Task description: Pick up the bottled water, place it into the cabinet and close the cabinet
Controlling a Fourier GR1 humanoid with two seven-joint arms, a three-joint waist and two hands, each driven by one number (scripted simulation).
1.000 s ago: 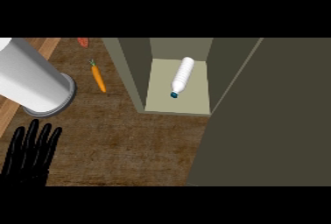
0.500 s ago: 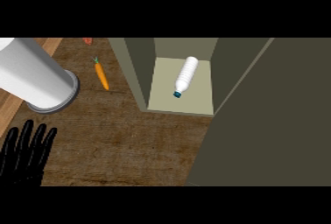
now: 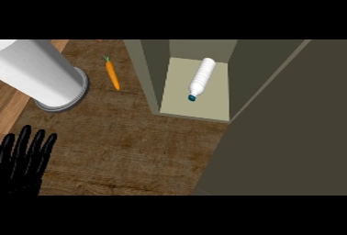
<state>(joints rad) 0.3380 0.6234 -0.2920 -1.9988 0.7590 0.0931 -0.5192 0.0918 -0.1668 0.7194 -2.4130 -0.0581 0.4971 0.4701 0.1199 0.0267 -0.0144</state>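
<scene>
Head view, single frame. Left hand (image 3: 25, 160) shows at about 8 o'clock, near the left edge of the view, fingers straight, spread a little and pointing toward 12 o'clock; it holds nothing and touches no object, only overlying the dark wooden counter (image 3: 136, 151). Right hand does not show in this view. Bottled water (image 3: 201, 78) lies on its side on the pale floor of the cabinet (image 3: 153, 73), at roughly 1 o'clock from the view's centre; its blue cap points toward 7 o'clock and its base toward 1 o'clock, so the bottle sits on a slight diagonal. Bottle is inside the compartment, apart from both side walls, nearer the right wall than the left. Cabinet interior stands exposed, and the cabinet door (image 3: 284, 133) fills the right side of the view from 1 o'clock down to 5 o'clock as a broad olive-grey slab, its edge running diagonally beside the compartment's right wall. A carrot (image 3: 112, 75) lies on the counter at about 11 o'clock, just left of the cabinet's left wall and not touching it, green top toward 12 o'clock. A large white cylindrical container (image 3: 39, 73) with a grey rim stands at 10 o'clock, near the carrot but apart from it, and well apart from the left hand.
</scene>
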